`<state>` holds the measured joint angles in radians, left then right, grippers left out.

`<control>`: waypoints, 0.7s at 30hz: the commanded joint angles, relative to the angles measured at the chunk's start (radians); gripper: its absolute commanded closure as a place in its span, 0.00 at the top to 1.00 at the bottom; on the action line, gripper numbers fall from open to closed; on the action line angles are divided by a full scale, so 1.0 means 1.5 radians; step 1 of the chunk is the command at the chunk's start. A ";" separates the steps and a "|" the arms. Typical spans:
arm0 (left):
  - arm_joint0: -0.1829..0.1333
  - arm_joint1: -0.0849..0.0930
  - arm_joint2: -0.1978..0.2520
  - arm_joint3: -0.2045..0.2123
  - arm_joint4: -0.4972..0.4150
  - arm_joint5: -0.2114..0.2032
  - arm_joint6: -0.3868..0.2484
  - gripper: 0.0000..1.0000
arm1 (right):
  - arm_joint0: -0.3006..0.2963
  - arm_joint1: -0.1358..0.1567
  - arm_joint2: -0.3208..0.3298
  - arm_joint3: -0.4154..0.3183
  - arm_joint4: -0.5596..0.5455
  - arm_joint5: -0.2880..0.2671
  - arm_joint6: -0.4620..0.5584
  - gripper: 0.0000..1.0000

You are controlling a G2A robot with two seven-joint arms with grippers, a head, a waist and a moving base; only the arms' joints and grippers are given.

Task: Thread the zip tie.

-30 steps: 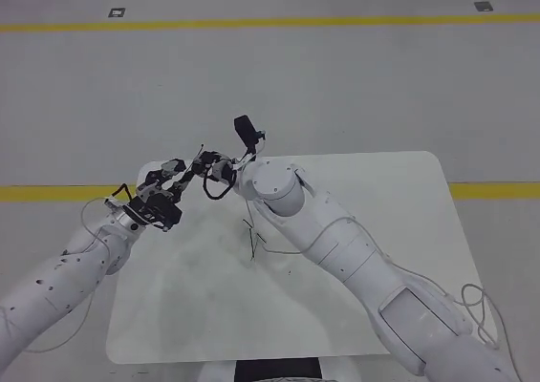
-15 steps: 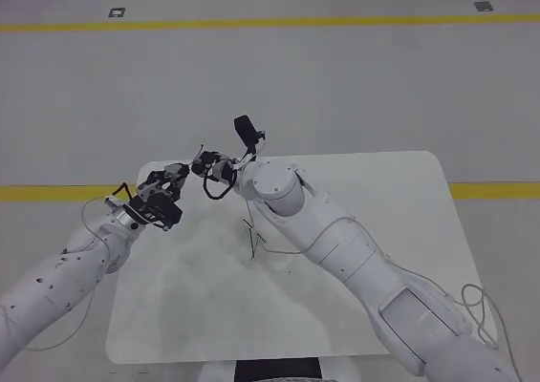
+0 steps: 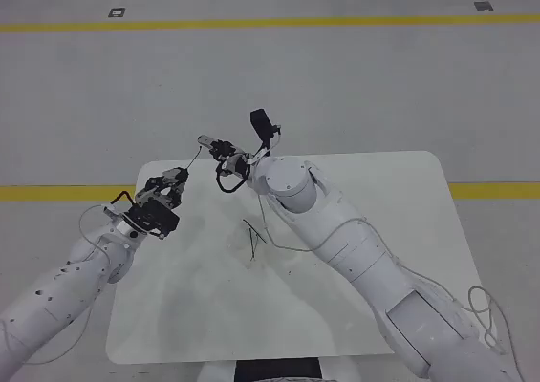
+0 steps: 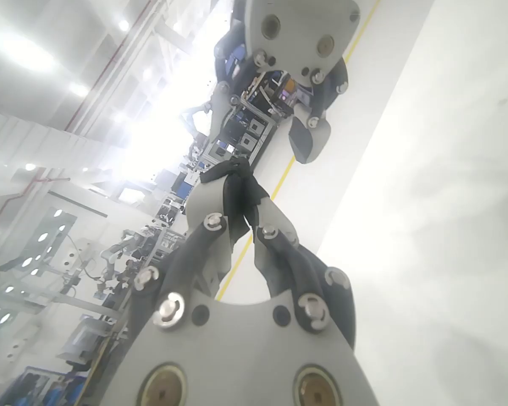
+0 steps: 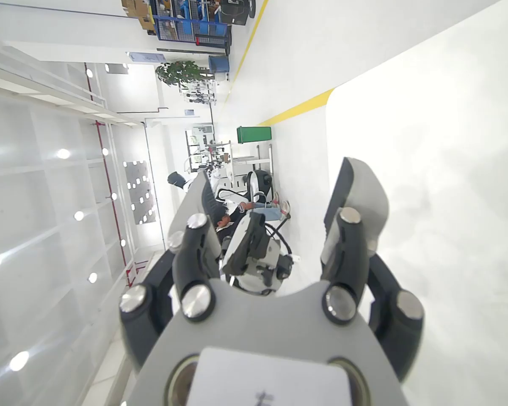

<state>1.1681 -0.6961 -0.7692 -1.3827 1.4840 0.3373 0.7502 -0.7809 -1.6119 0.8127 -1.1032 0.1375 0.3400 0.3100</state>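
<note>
White table (image 3: 403, 210), yellow-lined floor (image 3: 394, 86), left pincer (image 4: 239, 196) gripping zip tie (image 4: 230, 169)

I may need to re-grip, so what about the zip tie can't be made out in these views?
Whether the zip tie is threaded: in the left wrist view it is a dark bunch pinched in the left gripper, head and tail indistinguishable.
Whether its tip touches the right gripper: in the top view the strand is too thin.
How many loose ties lie on the table: too small in the top view.
</note>
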 commanded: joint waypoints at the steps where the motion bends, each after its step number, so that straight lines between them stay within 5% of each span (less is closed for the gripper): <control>1: 0.022 0.000 -0.016 -0.006 -0.085 -0.037 0.052 0.00 | -0.007 0.007 0.013 -0.010 -0.017 0.000 0.008 1.00; 8: 0.053 0.001 -0.067 0.009 -0.289 -0.258 0.142 0.00 | -0.020 0.020 0.035 -0.029 -0.052 0.000 0.034 1.00; 17: 0.053 0.001 -0.067 0.008 -0.293 -0.260 0.138 0.00 | -0.020 0.020 0.035 -0.029 -0.052 0.000 0.034 1.00; 19: 0.054 0.000 -0.071 0.010 -0.319 -0.297 0.102 0.00 | -0.020 0.020 0.035 -0.029 -0.052 0.000 0.034 1.00; 21: 0.060 0.002 -0.081 0.015 -0.371 -0.381 0.069 0.00 | -0.034 0.024 0.047 -0.033 -0.052 -0.013 0.033 1.00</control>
<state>1.2532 -0.6956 -0.8830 -1.3654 0.9739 -0.1488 0.8873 -0.8215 -1.5790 0.8728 -1.1489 0.0579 0.3308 0.3564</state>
